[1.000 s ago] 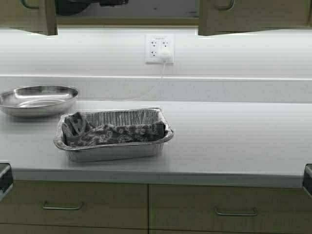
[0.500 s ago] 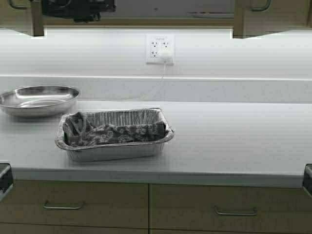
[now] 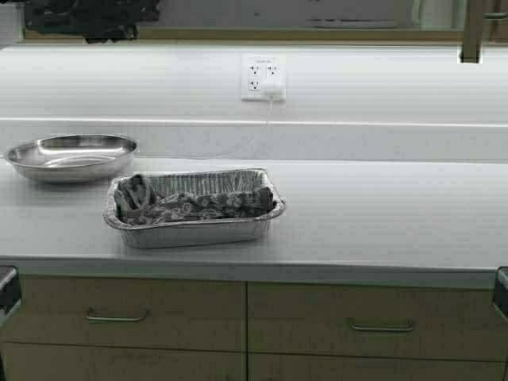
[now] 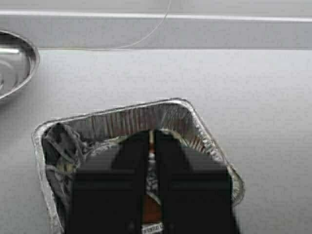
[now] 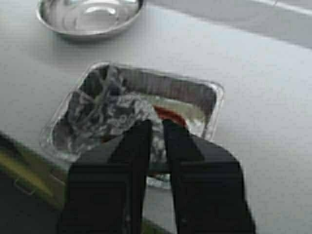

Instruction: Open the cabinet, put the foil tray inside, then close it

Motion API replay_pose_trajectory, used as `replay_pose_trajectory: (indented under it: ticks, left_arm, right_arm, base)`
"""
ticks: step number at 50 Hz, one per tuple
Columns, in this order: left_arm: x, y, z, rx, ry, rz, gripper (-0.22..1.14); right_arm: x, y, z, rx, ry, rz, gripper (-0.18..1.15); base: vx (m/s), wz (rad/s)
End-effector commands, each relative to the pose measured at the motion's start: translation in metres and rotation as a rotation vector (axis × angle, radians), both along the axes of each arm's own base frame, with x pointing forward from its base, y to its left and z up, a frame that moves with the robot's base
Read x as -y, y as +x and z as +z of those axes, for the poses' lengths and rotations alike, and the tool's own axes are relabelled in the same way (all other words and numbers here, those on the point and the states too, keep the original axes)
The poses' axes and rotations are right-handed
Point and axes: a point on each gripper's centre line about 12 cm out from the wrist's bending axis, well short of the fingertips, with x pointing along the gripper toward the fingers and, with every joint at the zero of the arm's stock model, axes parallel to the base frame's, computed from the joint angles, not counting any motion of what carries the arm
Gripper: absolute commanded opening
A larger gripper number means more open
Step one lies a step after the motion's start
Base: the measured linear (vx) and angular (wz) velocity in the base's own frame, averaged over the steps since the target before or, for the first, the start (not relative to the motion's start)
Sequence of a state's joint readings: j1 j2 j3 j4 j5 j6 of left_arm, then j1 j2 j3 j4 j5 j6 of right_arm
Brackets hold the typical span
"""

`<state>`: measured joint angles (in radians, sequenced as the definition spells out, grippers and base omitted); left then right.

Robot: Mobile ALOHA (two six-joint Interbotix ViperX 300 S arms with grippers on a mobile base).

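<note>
Both tools, left [image 4: 151, 146] & right [image 5: 156, 129], about half open, hovering above foil tray [image 3: 194, 208], nothing held.

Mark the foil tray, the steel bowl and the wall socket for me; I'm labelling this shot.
foil tray [image 3: 198, 232], high view, near side wall
steel bowl [image 3: 71, 151], high view, inside
wall socket [image 3: 263, 76], high view, faceplate

Left end effector [image 4: 151, 146] points forward and down, its two dark fingers [image 4: 130, 161] about half open, holding nothing. Right end effector [image 5: 156, 129] same pose, fingers [image 5: 135, 146] parallel, about half open, empty. In the high view only the dark arm parts at the lower left [image 3: 8, 292] and lower right [image 3: 501, 292] edges show.
</note>
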<state>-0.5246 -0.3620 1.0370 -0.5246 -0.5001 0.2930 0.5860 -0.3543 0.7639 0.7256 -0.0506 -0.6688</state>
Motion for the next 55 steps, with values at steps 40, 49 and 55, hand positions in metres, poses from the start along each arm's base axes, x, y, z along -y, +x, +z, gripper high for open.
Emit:
replay_pose_trajectory:
  ticks: [40,49,55]
  left_arm:
    - [-0.014,0.024,-0.195,-0.081,-0.492,0.067,1.03]
    - [-0.013,0.029,-0.219,-0.083,-0.557,0.06,1.03]
    - [-0.024,0.032,-0.232,-0.082,-0.608,0.085,1.03]
  right_arm:
    - [0.032,0.032,-0.18,-0.162,0.342,-0.36,1.04]
    - [0.05,0.047,-0.218,-0.237,0.551,-0.279,1.04]
    - [0.057,0.061,-0.238,-0.266,0.639,-0.222,1.04]
  base:
    - [-0.1,0.12]
    - [0.02,0.0]
    - [0.06,-0.03]
